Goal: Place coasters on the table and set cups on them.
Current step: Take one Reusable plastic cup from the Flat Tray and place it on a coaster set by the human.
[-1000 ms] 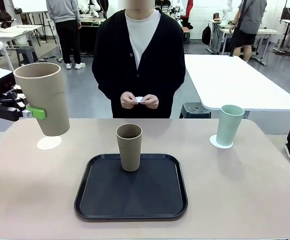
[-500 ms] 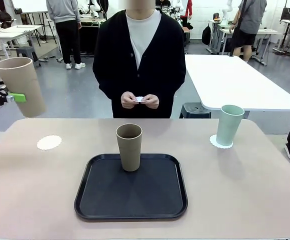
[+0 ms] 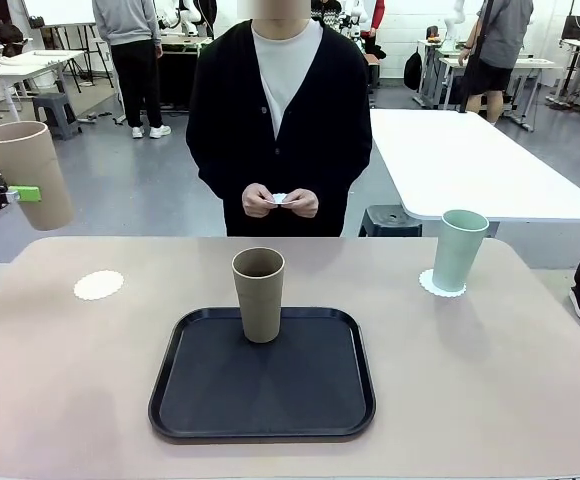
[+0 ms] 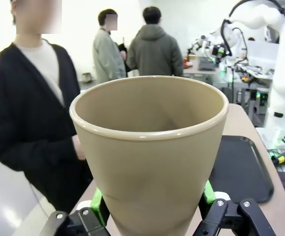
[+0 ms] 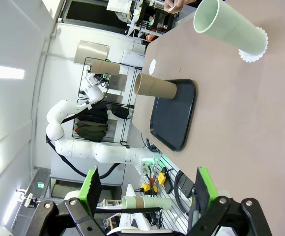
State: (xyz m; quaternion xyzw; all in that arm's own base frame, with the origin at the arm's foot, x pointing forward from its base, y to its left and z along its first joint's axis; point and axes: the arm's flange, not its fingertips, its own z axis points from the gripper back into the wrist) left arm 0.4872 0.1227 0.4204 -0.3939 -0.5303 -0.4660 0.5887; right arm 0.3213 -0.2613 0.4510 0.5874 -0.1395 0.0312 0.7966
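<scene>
Coasters: a bare coaster (image 3: 99, 285) lies on the table (image 3: 490, 400) toward its far left side. A second coaster (image 3: 432, 287) lies toward the far right and carries the mint cup (image 3: 459, 250), which stands upright on it with the scalloped edge showing around its base.

Cups: a beige cup (image 3: 258, 293) stands upright at the far middle of the black tray (image 3: 200, 400), mouth up. The held cup (image 3: 28, 175), also beige, hangs in the air off the table's left end. It is higher than the bare coaster, to its left and well apart from it, and tilts slightly.

Left gripper (image 4: 152, 206): clamped on the held cup's lower wall, one green pad (image 4: 97, 204) pressed to each side. The cup's side wall faces the wrist camera.

Right gripper (image 5: 147, 191): spread wide, with nothing between its fingers (image 5: 91, 184). It sits well back from the mint cup and the tray.

Person: stands at the far side. The person's hands (image 3: 258, 200) are together at the waist, pinching a small white item (image 3: 279, 198) too small to identify.
</scene>
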